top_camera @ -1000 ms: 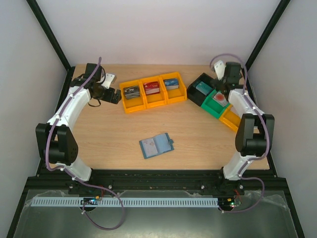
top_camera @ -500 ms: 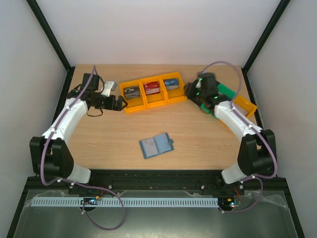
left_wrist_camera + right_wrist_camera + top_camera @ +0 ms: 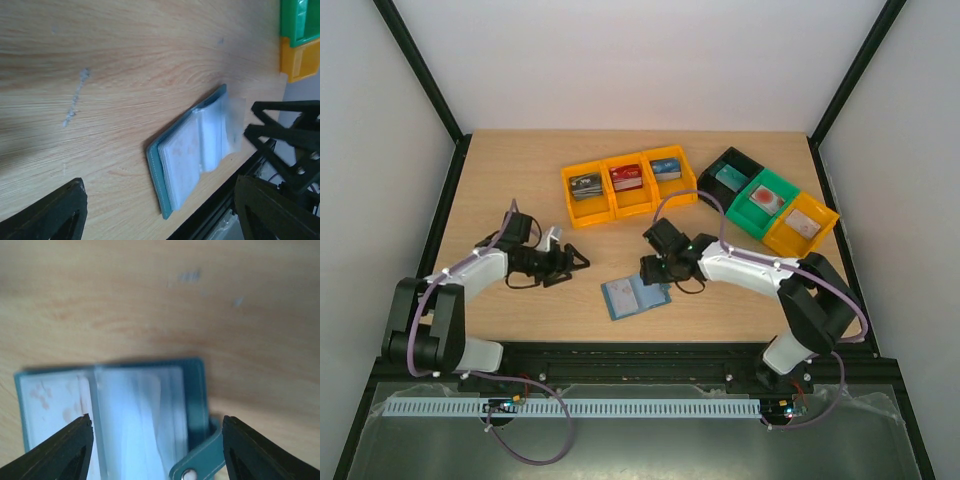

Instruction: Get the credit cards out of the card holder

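Right gripper [image 3: 156, 427] hangs spread wide over the open card holder [image 3: 632, 295] on the table [image 3: 520, 190], apparently not touching it. Left gripper [image 3: 575, 264], also wide and empty, sits near it.

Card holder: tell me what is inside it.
The open card holder shows pale clear sleeves; a pale card with reddish marks shows through one. Cards deeper in the stack are covered.

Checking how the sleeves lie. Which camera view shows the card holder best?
The left wrist view: the card holder lies whole and fairly sharp, open, sleeves fanned. The right wrist view is closer but blurred and cuts off its lower edge, though it shows the snap tab. The top view shows it small.
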`<state>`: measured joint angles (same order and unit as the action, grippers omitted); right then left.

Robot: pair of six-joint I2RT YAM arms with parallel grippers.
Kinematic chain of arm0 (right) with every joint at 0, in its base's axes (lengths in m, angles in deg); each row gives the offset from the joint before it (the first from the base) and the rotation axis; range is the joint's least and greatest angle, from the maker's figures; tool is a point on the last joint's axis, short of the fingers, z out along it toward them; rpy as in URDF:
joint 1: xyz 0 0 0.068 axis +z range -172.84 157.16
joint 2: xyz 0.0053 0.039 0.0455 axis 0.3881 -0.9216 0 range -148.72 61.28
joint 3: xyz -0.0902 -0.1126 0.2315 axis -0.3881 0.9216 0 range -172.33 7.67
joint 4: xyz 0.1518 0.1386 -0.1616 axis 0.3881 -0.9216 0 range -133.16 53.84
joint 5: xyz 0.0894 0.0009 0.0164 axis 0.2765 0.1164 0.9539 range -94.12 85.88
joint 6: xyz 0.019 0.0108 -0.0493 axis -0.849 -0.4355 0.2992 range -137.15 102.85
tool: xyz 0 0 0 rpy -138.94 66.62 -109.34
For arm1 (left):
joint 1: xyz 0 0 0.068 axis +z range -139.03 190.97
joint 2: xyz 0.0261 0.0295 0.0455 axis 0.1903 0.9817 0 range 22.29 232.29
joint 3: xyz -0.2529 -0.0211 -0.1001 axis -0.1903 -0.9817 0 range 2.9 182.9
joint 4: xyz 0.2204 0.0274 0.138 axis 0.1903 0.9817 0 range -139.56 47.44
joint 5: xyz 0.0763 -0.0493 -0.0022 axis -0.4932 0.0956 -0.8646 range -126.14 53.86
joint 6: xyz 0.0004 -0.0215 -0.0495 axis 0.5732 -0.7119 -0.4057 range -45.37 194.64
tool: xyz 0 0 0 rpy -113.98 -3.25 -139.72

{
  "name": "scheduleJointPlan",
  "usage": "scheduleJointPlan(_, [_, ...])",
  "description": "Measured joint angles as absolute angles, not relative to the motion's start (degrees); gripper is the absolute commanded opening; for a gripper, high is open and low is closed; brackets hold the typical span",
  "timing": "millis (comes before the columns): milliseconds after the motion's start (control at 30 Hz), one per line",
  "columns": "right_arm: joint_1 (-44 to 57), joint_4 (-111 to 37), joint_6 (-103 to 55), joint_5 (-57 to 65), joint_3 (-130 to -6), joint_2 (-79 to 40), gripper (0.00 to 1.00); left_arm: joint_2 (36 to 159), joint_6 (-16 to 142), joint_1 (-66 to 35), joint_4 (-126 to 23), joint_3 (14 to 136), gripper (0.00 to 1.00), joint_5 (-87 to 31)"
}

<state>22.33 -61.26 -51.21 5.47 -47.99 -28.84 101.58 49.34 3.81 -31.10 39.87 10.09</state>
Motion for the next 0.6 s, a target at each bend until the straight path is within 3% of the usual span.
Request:
scheduleJointPlan(300, [27.3, -59.1, -56.8, 5.9, -42.4, -31.8, 0.69, 105.9, 43.9, -3.3, -40.7, 34.9, 0.86, 12.1])
scheduleJointPlan(600, [27.8, -51.7, -62.0, 5.0, -40.1, -31.6, 0.67, 113.2, 43.3, -11.4, -46.2, 36.9, 0.82, 16.7])
